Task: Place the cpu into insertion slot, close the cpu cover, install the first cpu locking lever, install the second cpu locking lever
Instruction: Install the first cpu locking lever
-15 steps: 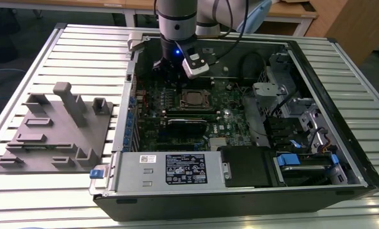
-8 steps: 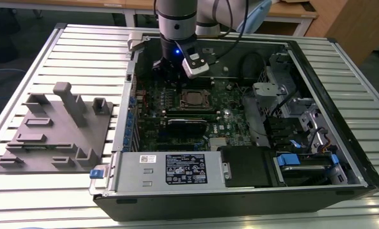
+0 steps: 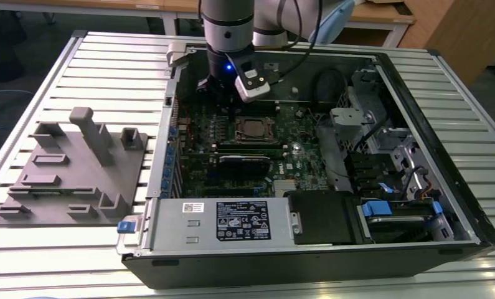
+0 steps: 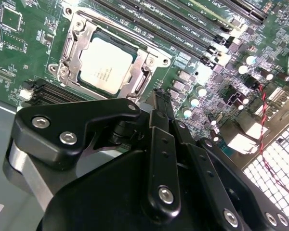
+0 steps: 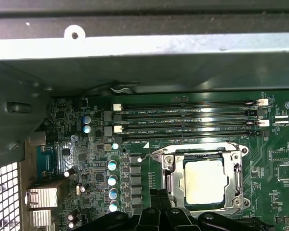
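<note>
Inside the computer case (image 3: 314,265) | cpu (image 4: 106,65) sits in insertion slot (image 4: 116,40), cpu cover (image 4: 79,29) down around it | gripper (image 4: 158,98) clenched, empty, at cpu's 10 o'clock, exterior view

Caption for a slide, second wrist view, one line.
The cpu sits under its lowered cpu cover on the green motherboard, the gripper close beside it.

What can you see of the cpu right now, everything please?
The cpu is a flat square chip with a dull silvery-tan metal top carrying faint print. It lies level in the insertion slot on the green motherboard. The cpu cover, a silver metal frame, lies down over its edges, its top showing through the cut-out. The gripper sits close beside the frame, off the chip.
</note>
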You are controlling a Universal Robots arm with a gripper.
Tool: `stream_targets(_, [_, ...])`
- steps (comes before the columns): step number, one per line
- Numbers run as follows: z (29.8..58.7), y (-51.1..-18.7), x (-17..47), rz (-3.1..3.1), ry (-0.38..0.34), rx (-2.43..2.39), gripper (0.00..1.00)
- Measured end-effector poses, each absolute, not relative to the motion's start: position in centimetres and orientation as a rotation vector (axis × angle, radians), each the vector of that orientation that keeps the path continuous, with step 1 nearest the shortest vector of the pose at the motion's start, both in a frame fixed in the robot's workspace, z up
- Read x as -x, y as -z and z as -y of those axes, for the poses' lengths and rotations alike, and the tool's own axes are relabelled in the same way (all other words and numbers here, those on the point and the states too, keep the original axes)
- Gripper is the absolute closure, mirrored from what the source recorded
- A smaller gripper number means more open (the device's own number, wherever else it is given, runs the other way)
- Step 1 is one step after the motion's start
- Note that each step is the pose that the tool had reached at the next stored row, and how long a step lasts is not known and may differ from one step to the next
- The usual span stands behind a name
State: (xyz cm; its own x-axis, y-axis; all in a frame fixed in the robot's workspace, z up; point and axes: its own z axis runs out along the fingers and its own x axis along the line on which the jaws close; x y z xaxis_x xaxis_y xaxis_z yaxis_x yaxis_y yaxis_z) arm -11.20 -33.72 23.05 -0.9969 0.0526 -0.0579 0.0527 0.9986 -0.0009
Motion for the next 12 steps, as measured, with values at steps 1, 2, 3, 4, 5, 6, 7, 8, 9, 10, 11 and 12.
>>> stream_targets(1, [33.72, -23.05, 11.21, -3.083, 0.004, -0.081, 0.89])
stream_targets(2, [33.72, -23.05, 11.21, -3.083, 0.004, -0.081, 0.89])
stream_targets(3, [33.73, -23.05, 11.23, -3.083, 0.004, -0.081, 0.89])
stream_targets(4, [33.73, -23.05, 11.24, -3.083, 0.004, -0.081, 0.89])
stream_targets(5, [33.73, -23.05, 11.24, -3.083, 0.004, -0.081, 0.89])
stream_targets(6, [33.73, -23.05, 11.24, -3.083, 0.004, -0.081, 0.89])
stream_targets(7, [33.73, -23.05, 11.24, -3.083, 0.004, -0.081, 0.89])
stream_targets(8, [33.73, -23.07, 11.24, -3.083, 0.004, -0.081, 0.89])
stream_targets(9, [33.73, -23.1, 11.24, -3.083, 0.004, -0.081, 0.89])
stream_targets(10, [33.73, -23.14, 11.24, -3.083, 0.004, -0.081, 0.89])
stream_targets(11, [33.73, -23.17, 11.24, -3.083, 0.004, -0.081, 0.89])
stream_targets(12, [33.73, -23.2, 11.24, -3.083, 0.004, -0.081, 0.89])
